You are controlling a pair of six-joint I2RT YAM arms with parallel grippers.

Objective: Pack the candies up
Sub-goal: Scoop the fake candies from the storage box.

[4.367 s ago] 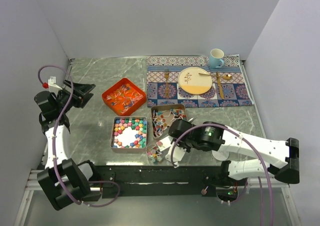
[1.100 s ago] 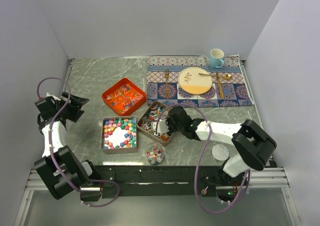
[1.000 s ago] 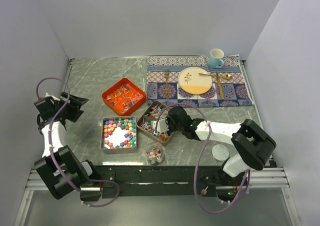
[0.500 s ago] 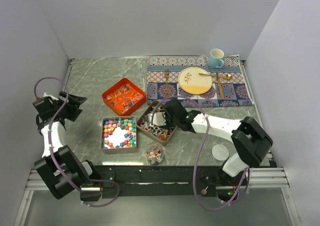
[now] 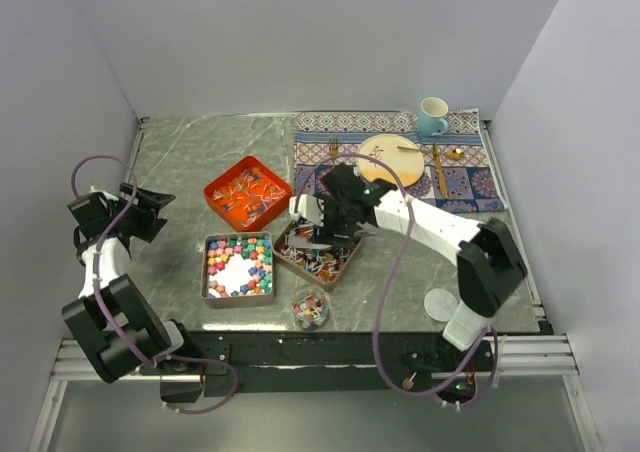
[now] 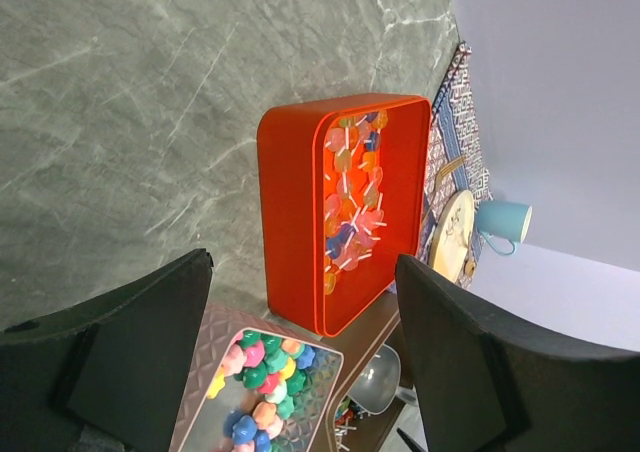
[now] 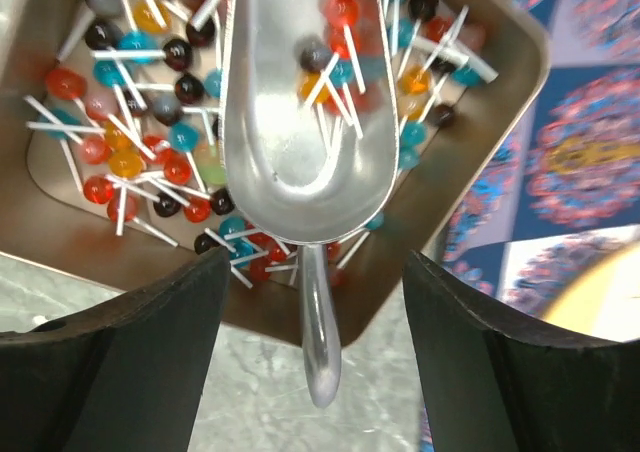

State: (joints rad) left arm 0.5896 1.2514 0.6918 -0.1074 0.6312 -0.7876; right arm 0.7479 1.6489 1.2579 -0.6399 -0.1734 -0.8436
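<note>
Candies [image 5: 228,250] are sitting in several containers near the middle of the overhead frame. Chunky coloured lumps are filling a square tin [image 5: 204,267] left of centre. Stick sweets are lying in an orange tray [image 6: 290,222] above it, and more are crowding a brown tin [image 7: 490,122] just to its right. A small clear cup [image 5: 311,308] below the two tins is holding a mixed handful, so it is probably serving as the pack being filled.

A metal scoop [image 7: 300,122] is resting bowl-up inside the brown tin with a few stick sweets in it. Its handle is jutting over the tin's rim toward the bottom of the right wrist frame. The right hand [image 7: 315,312] is hovering over that handle with its fingers spread wide on either side. It is touching nothing and carrying nothing. Being lined up with the handle suits either a fresh grasp or a parking of the tool among the sweets; which one cannot be told.

The left hand [image 6: 305,272] is waiting at the left edge of the overhead frame, well apart from every container, wide open and empty. It is likely keeping the surface [image 5: 200,152] free for the other arm. A round lid [image 5: 440,302] is lying at lower right, presumably for closing the cup.
</note>
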